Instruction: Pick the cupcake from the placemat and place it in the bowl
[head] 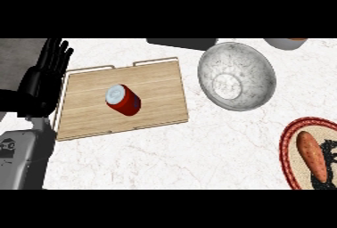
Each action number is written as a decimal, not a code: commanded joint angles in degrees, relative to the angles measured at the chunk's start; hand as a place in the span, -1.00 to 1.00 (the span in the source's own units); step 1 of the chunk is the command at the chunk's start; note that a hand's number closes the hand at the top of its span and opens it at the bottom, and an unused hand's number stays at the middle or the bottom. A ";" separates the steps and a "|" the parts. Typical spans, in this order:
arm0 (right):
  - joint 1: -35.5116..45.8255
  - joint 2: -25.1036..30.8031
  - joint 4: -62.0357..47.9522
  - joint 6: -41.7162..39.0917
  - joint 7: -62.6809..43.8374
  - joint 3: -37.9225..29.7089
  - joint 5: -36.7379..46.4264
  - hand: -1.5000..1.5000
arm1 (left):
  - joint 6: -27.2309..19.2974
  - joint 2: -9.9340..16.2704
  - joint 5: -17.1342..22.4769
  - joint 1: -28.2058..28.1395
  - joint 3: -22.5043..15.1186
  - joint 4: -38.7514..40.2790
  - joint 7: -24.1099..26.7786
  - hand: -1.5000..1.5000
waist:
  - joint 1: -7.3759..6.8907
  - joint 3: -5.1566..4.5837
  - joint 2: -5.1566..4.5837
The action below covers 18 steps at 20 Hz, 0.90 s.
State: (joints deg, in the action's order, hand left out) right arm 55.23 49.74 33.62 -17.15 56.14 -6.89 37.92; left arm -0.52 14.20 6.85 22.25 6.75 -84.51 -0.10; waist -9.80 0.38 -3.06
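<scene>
A round placemat (289, 147) with a red rim lies at the right edge, cut off by the frame. On it rests an orange, elongated item (310, 153) that looks more like a sweet potato than a cupcake. Black parts of the placemat's print (327, 149) show at the right edge, just beside that item. The grey marbled bowl (247, 95) stands upper right of centre and holds nothing. My left hand (45, 73) rests open at the left edge, fingers up.
A wooden cutting board (151, 80) lies left of the bowl, with a red can (124, 100) standing upright on it. A dark object (181, 43) and a grey vessel (286, 42) sit at the far edge.
</scene>
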 commanded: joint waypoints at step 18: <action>15.55 -12.80 -6.00 -19.94 4.36 17.73 -4.58 1.00 | -0.72 1.55 -0.32 -2.03 2.60 1.65 1.02 0.00 | 4.57 -0.40 1.70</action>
State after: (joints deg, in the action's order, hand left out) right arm 69.14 40.41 28.88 -25.23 52.40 7.68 33.17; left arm -1.21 15.02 6.37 20.46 8.29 -83.34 0.53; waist -6.49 0.01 -1.71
